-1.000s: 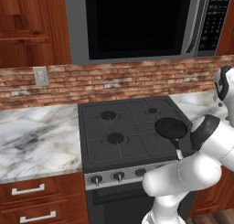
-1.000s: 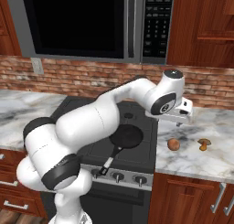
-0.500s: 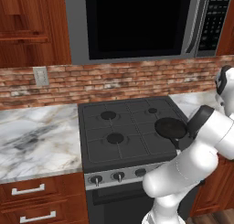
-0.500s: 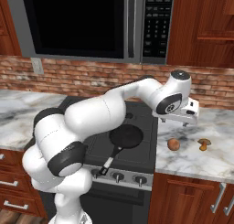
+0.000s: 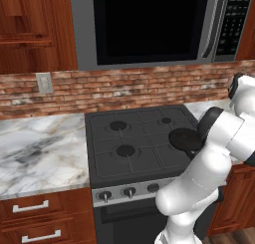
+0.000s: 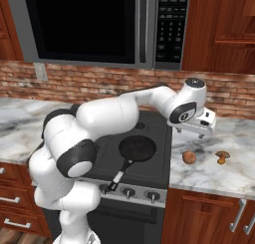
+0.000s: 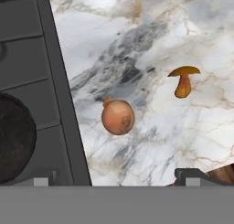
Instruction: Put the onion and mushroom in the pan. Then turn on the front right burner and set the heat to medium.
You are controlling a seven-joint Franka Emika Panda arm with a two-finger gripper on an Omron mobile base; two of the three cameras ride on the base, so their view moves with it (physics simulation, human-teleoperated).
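2 things still wait on the desk [image 6: 209,171]: the onion [image 6: 189,157] near the stove's right edge, the mushroom [image 6: 222,157] beside it. Over the last second we have swung our gripper [image 6: 200,130], jaws spread and empty, rightward above them, ready to descend. The hand view shows onion and mushroom closely; the right base view shows the pan [image 6: 136,148] empty on the front right burner.
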